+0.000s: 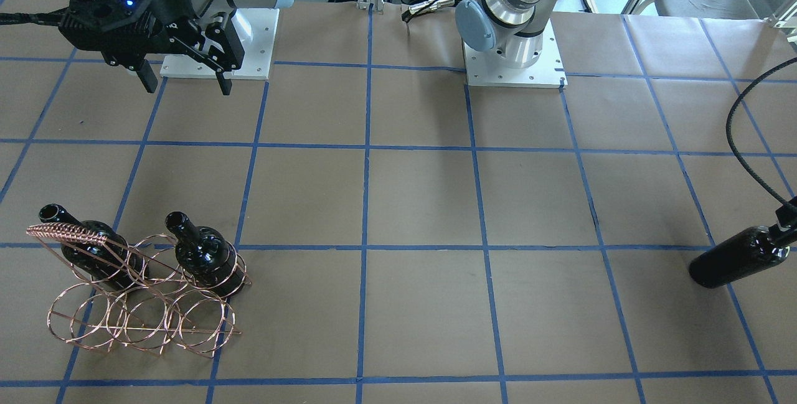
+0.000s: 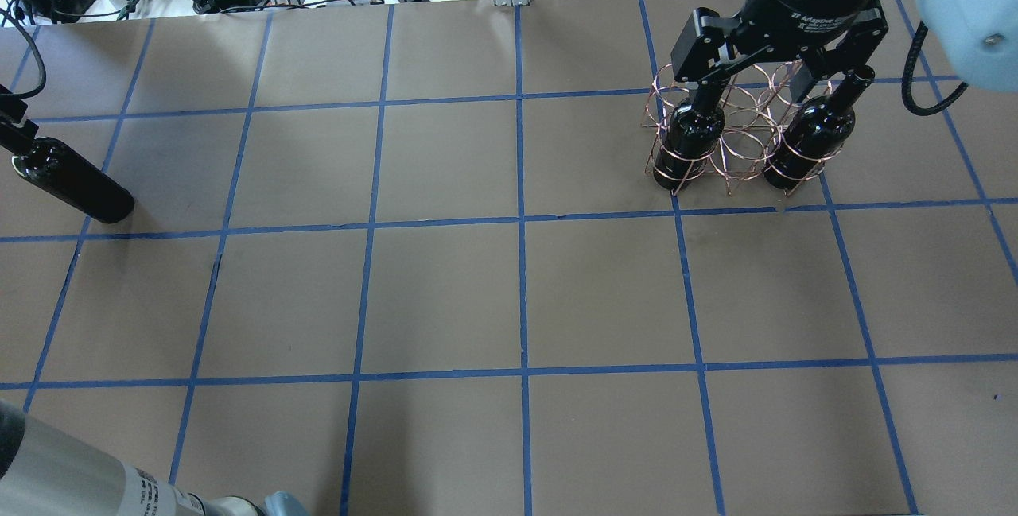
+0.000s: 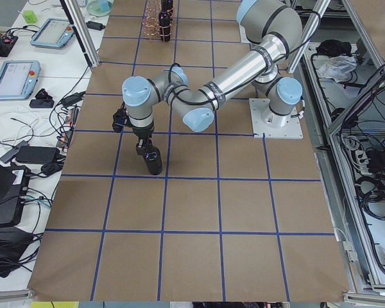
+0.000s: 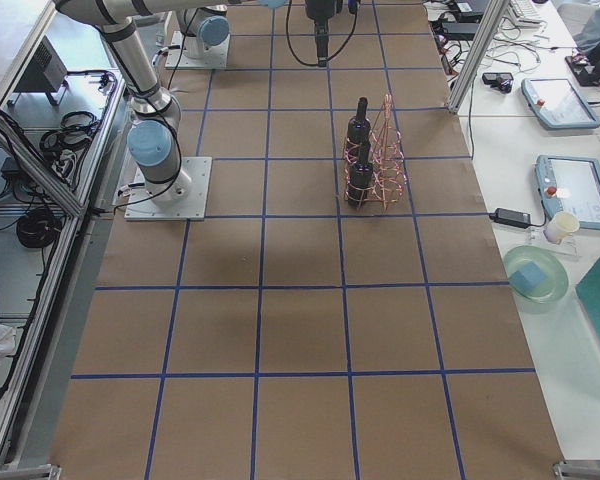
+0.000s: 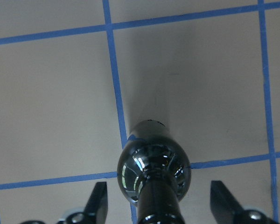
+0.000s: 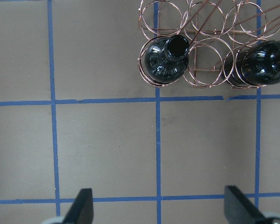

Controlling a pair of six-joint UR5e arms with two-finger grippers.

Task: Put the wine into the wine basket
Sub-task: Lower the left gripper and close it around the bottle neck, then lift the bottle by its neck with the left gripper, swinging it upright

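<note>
A glossy black wine bottle [image 5: 154, 163] stands upright on the table at my far left; it also shows in the overhead view [image 2: 75, 186] and the front view [image 1: 738, 261]. My left gripper [image 5: 159, 198] is open, with its fingers on either side of the bottle's neck and clear of it. The rose-copper wire wine basket [image 2: 744, 146] stands at the far right, with two alike bottles [image 2: 690, 134] [image 2: 803, 142] in its end rings. My right gripper [image 2: 783, 75] is open and empty, raised on the robot's side of the basket [image 6: 205, 42].
The table is brown paper with a blue tape grid. The basket's middle ring [image 6: 206, 65] between the two bottles is bare. My left arm's black cable [image 1: 741, 136] loops beside the arm, above the table. Tablets and cables [image 3: 19, 77] lie beyond the far edge.
</note>
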